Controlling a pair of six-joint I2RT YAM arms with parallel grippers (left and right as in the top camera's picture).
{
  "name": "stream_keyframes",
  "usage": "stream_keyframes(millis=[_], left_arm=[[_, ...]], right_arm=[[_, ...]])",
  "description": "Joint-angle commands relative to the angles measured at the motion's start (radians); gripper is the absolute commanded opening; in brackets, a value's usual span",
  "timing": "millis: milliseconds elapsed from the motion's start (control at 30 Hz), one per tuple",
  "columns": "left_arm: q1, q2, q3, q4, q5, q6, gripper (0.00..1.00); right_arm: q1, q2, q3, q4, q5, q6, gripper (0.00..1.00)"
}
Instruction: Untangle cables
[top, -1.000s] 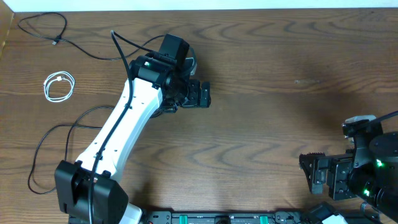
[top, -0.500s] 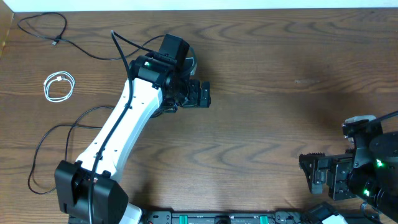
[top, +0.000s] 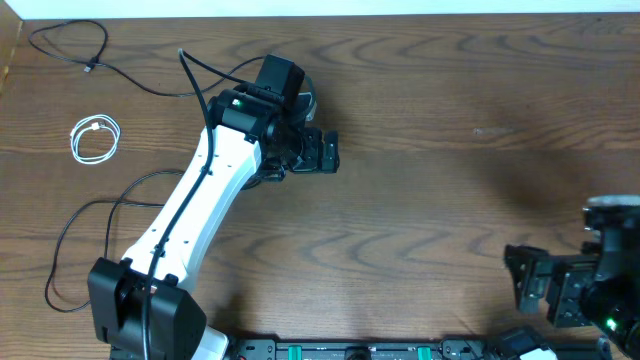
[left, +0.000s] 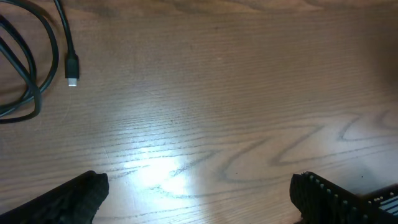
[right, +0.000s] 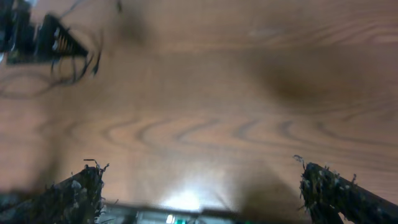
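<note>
Along the left edge of the surface (top: 450, 200) lie the cables (top: 74, 138). Left gripper (left: 199, 198) gapes wide, black plug (left: 72, 67) just ahead-left, pointing toward it. Right gripper (right: 202, 190), also spread, moves near the near-right corner, well apart.

Right arm (top: 612, 290): slides toward the overhead view's edge, between 3 and 4 o'clock; the border now cuts off more of it.
Right fingers (top: 530, 270): carried outward with the arm, their tips sit farther toward 3 o'clock than a second ago.
White housing (top: 612, 203) on top of the right arm: shifts the same way and now reaches the border at 3 o'clock.
Desk (top: 440, 260): a wider strip of bare wood shows at 9 o'clock of the right fingers.
Timing: almost no shift in the first half second; nearly all of the move falls in the last half second.
</note>
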Motion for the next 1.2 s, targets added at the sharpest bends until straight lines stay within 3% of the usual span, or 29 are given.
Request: stream_keyframes(millis=[0, 367, 600, 1067, 1167], left_arm=[[0.001, 0.001, 0.0, -0.003, -0.014, 0.009, 0.98], [0.001, 0.001, 0.0, -0.003, -0.014, 0.009, 0.98], [0.001, 0.001, 0.0, -0.003, -0.014, 0.009, 0.98], [0.001, 0.001, 0.0, -0.003, -0.014, 0.009, 0.98], [0.001, 0.001, 0.0, -0.003, -0.014, 0.009, 0.98]], right_arm=[[-0.072, -0.044, -0.063, 0.052, 0.027, -0.115, 0.99], [-0.198, -0.216, -0.312, 0.087, 0.063, -0.17, 0.99], [-0.233, -0.359, -0.537, 0.354, 0.033, -0.301, 0.99], [-0.273, -0.663, -1.061, 0.835, -0.015, -0.313, 0.99], [-0.273, -0.711, -1.164, 0.929, -0.046, -0.381, 0.99]])
